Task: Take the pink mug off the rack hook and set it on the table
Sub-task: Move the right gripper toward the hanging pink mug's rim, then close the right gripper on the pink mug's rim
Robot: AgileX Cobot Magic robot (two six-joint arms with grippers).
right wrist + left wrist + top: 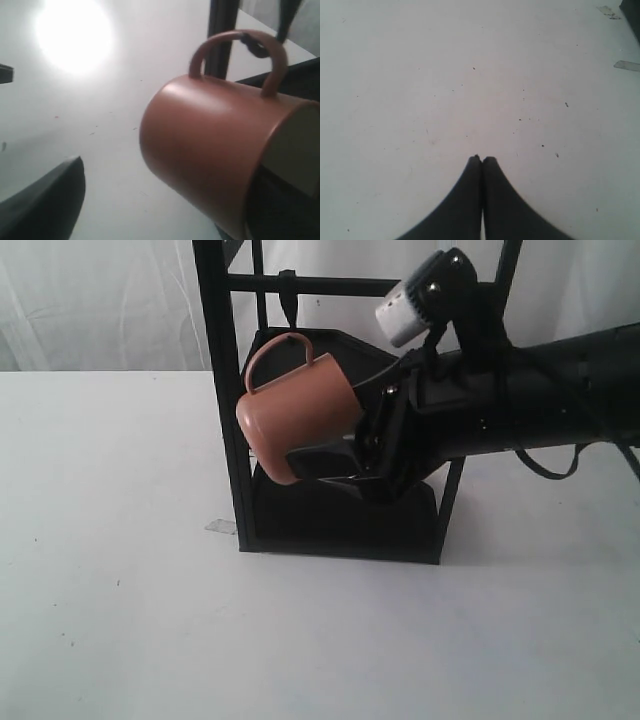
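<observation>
The pink mug (295, 415) is tilted, its base toward the lower left and its loop handle uppermost under the rack hook (290, 302). In the right wrist view a dark hook tip (252, 46) still passes through the handle of the pink mug (215, 140). My right gripper (338, 440) is open at the mug's mouth. One finger (50, 200) stands apart below the mug wall, and the other sits dark inside the rim. My left gripper (481, 159) is shut and empty above the white table (470, 75); the exterior view does not show it.
The tall black rack (225, 390) stands on the table (120, 590) with its base tray behind the mug. Small tape scraps (220, 526) (626, 65) lie near the rack foot. My right arm (560, 390) reaches in from the right, and a white curtain hangs behind.
</observation>
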